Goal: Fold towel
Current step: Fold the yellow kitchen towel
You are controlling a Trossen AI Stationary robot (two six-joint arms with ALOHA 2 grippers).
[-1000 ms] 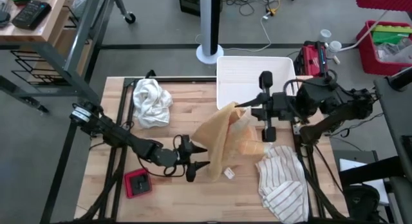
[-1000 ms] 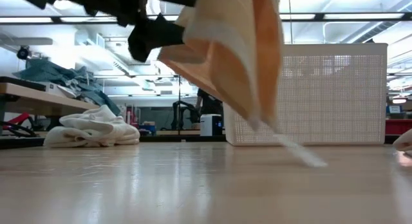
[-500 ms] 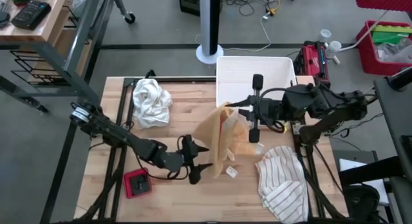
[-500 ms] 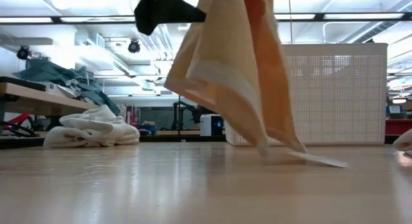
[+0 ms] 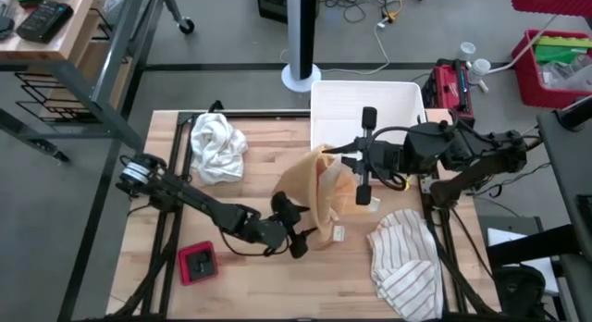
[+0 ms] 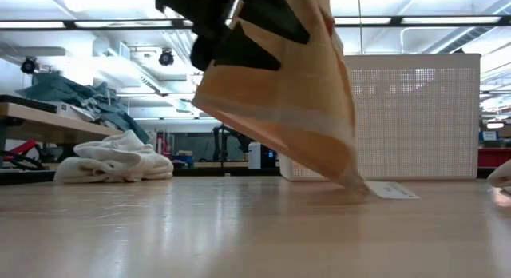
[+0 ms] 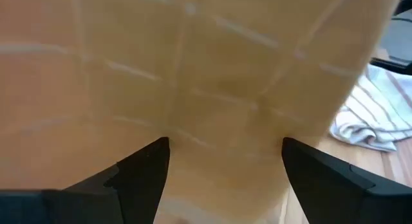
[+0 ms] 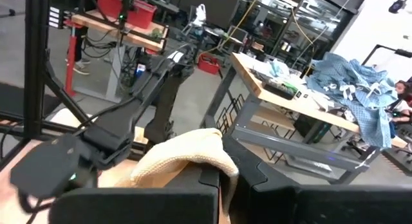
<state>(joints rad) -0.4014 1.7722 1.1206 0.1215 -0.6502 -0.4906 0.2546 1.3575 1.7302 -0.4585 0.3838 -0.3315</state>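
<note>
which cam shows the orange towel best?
High view: the whole orange towel shows, hanging from the right gripper, left gripper at its lower edge. Low view shows only its hanging drape, left wrist its weave up close, right wrist just the pinched corner.

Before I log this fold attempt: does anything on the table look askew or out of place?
The orange towel is not flat: the right gripper holds it pinched by one edge, so it hangs bunched, only its low corner and tag touching the table. The open left gripper presses against it. A white cloth and striped towel lie crumpled.
</note>
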